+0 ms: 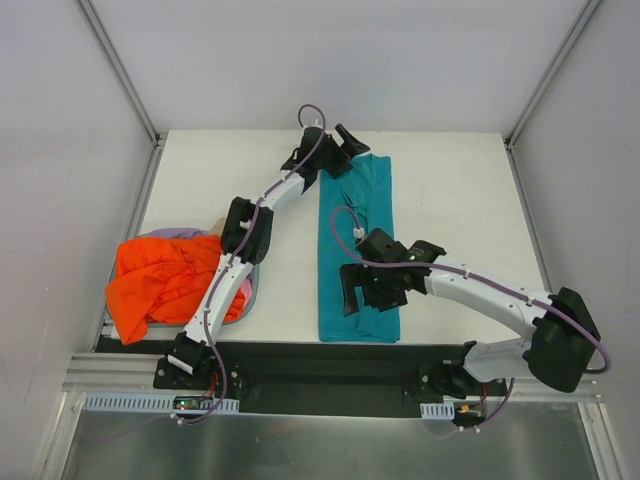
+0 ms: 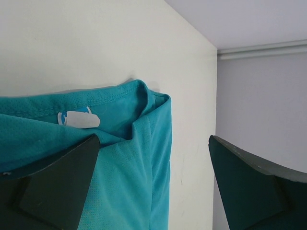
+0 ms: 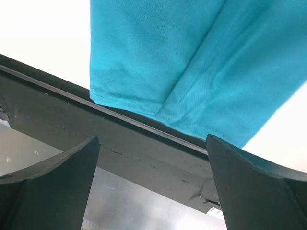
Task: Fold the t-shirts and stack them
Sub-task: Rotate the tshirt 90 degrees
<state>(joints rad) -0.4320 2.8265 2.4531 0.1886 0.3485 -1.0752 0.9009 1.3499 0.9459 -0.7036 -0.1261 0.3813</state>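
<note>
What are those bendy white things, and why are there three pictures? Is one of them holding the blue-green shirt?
Those are two robot arms, bolted at the near edge of a white table. The big picture looks down from above. The other two come from little cameras on each arm's wrist, so the dark shapes at the bottom are the claw's own fingers.

The teal t-shirt lies folded in a long strip down the middle. The left claw hovers open by its collar end, where you can see the white label. The right claw is open over the hem end near the table's front edge. Neither is holding anything.

On the left sits a crumpled orange t-shirt, with a bit of lavender-pink t-shirt peeking out underneath.
</note>
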